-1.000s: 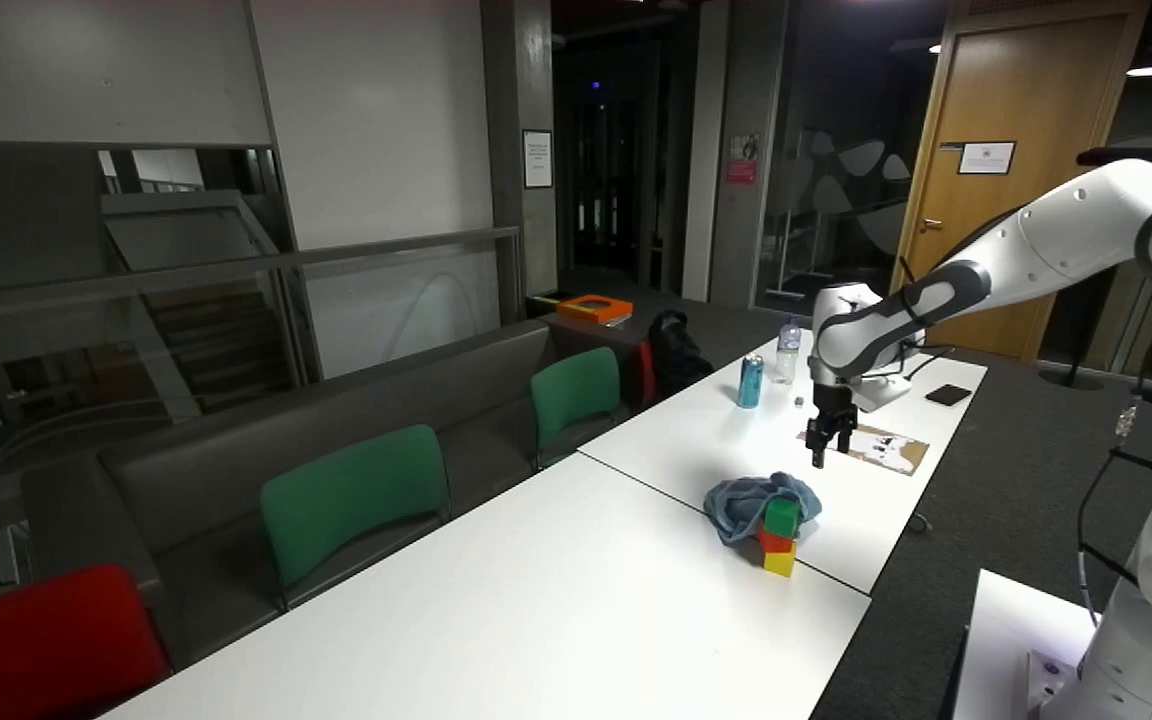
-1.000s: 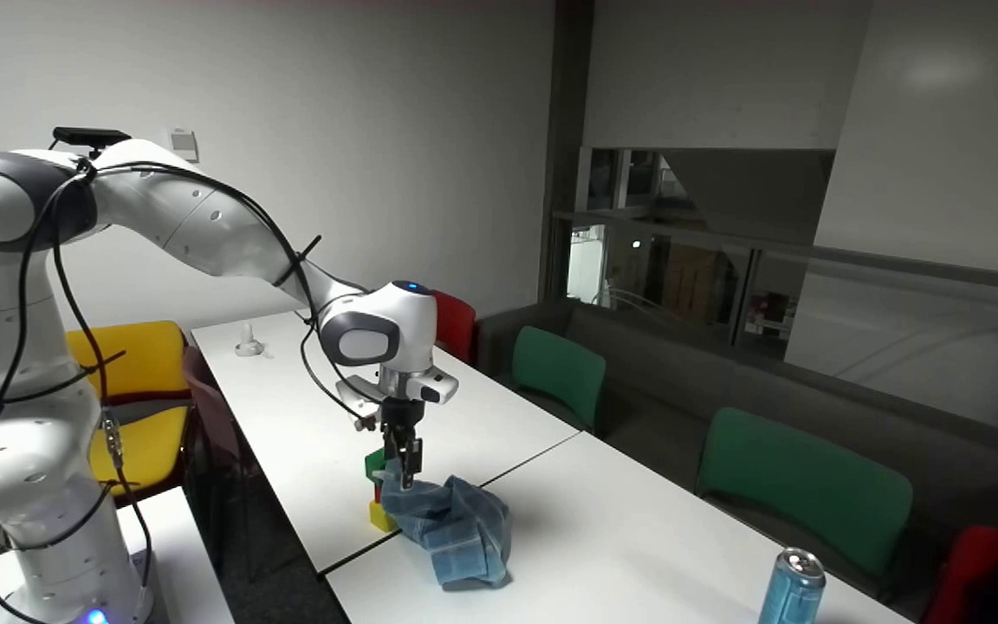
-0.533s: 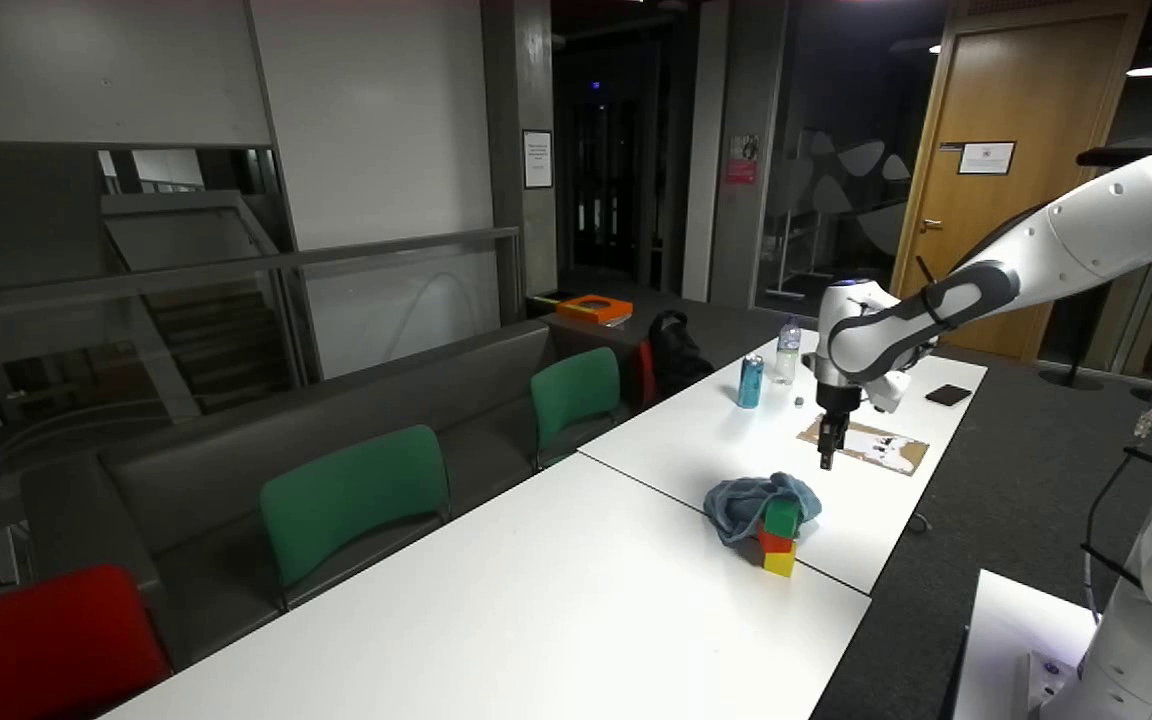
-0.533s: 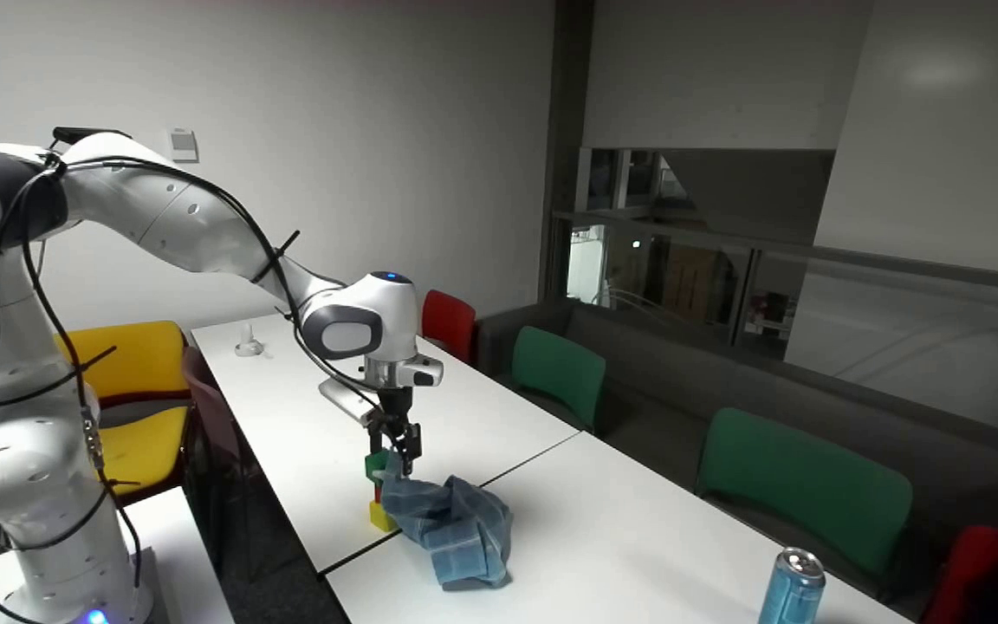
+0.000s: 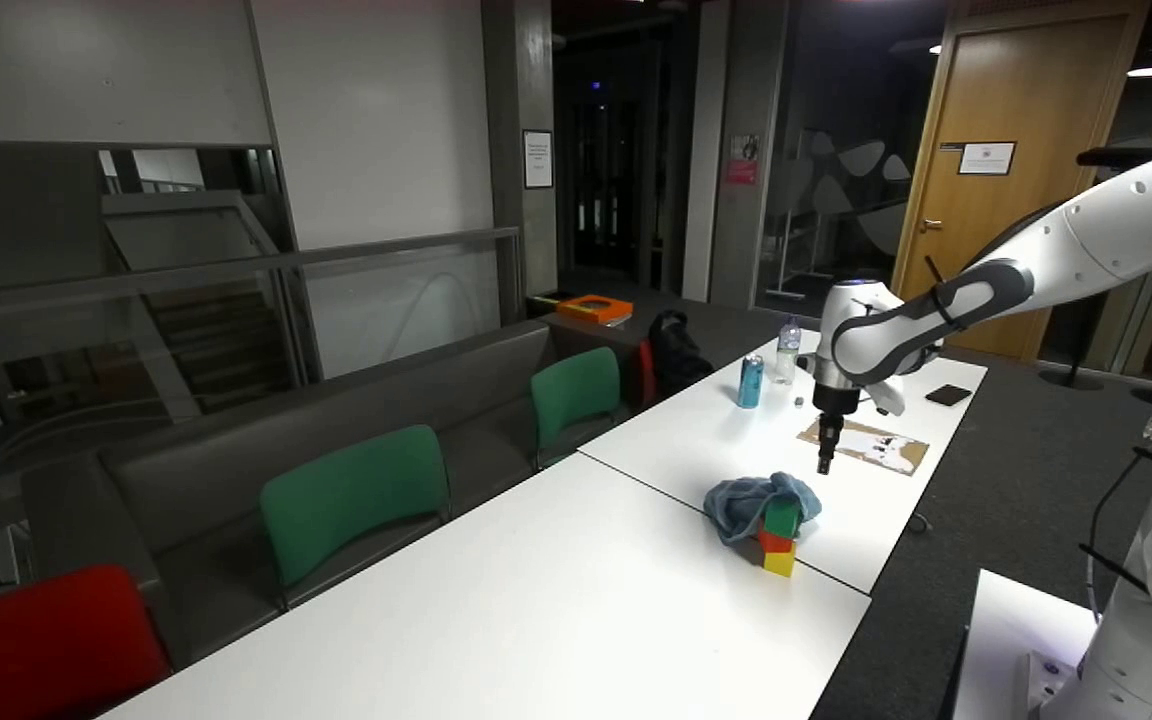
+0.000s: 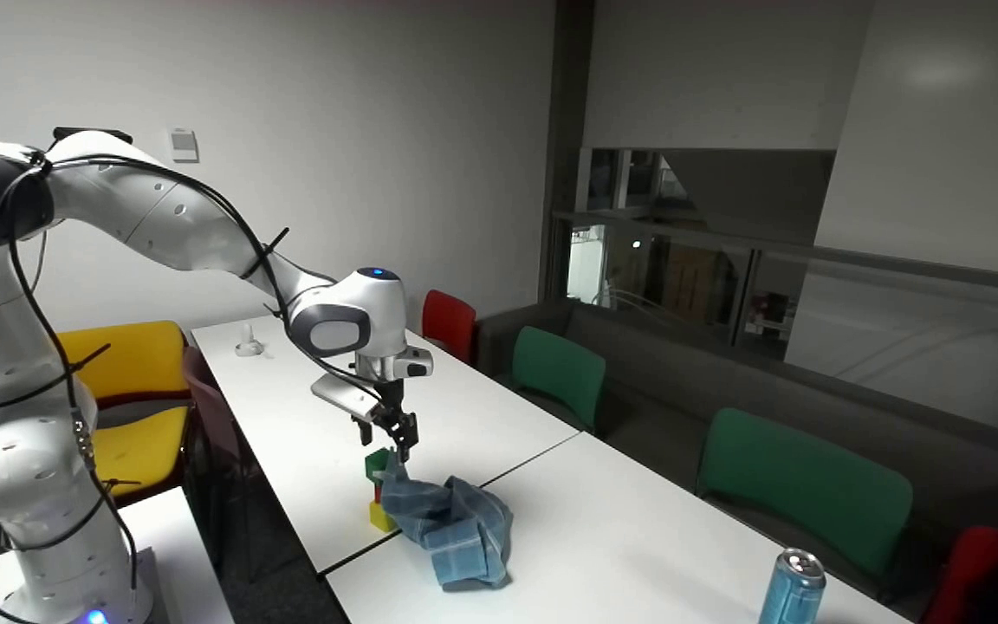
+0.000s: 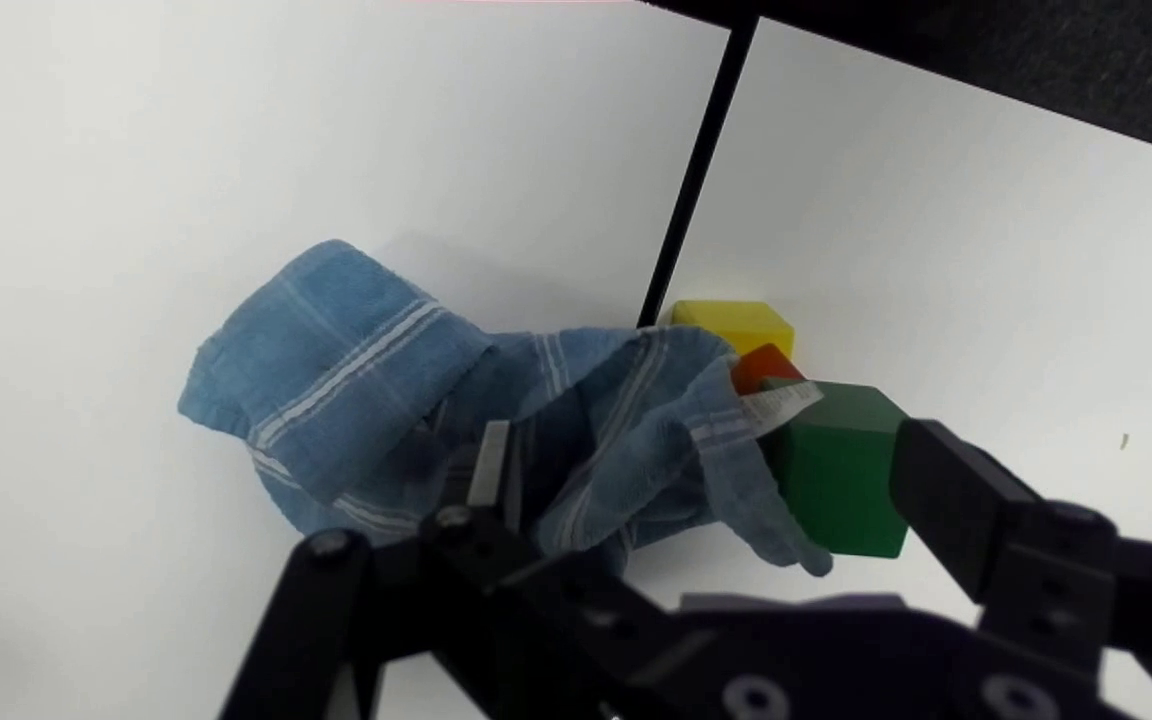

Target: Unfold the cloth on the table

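1. Cloth (image 7: 366,370): blue w/ pale stripes, bunched & folded over itself on the white surface (image 7: 136,130), lying across the dark seam (image 7: 701,170) btwn the 2 tops.
2. Right by it, a stack (image 5: 778,538) of 3 blocks: green block (image 7: 846,470) on top, red block (image 7: 764,366) mid, yellow block (image 7: 736,320) at bottom.
3. Cloth's end rises alongside the stack, its white tag (image 7: 781,405) overlapping the green block in the wrist view; I can't tell if they're touching.
4. My jaws: spread, wide gap btwn 'em. In the wrist view one's over cloth's middle, the other's at green block's edge, w/ cloth end & most of that block showing in the gap.
5. My arm (image 6: 157,212) reaches over the surface in both exterior views; I hang above the stack end of the cloth.
6. Blue can (image 6: 792,594): upright, well apart from the cloth, in both exterior views.
7. In an exterior view: clear bottle (image 5: 787,355) nr the can, brown-&-white board (image 5: 881,448), dark flat thing (image 5: 948,395) too small to ID.
8. In an exterior view: small white thing (image 6: 248,347) at surface's far end, can't ID.
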